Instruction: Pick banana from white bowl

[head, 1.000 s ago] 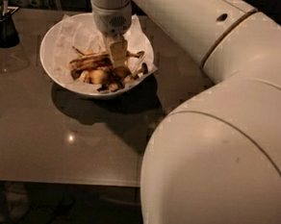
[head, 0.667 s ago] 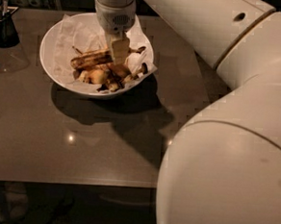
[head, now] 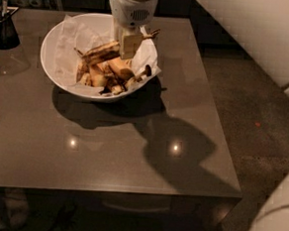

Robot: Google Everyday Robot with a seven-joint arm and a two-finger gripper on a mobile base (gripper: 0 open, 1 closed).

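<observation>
Gripper (head: 126, 45) hangs inside the white bowl (head: 53, 41), apparently pinching the banana (head: 100, 52) toward its stem end, just above the shorter fruit pieces (head: 113, 70). Blotched brown, the banana is probably light, soft and easily squashed. A gentle hold nearer mid-body would balance better.

Cream gripper (head: 126, 47) over white bowl (head: 47, 66) holds brown-blotched yellow banana (head: 101, 52).

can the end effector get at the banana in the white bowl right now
Probably yes. The end effector hangs inside the white bowl, right at one end of the banana, with nothing over the fruit. The shorter fruit pieces crowd close beneath it and might get nudged.
</observation>
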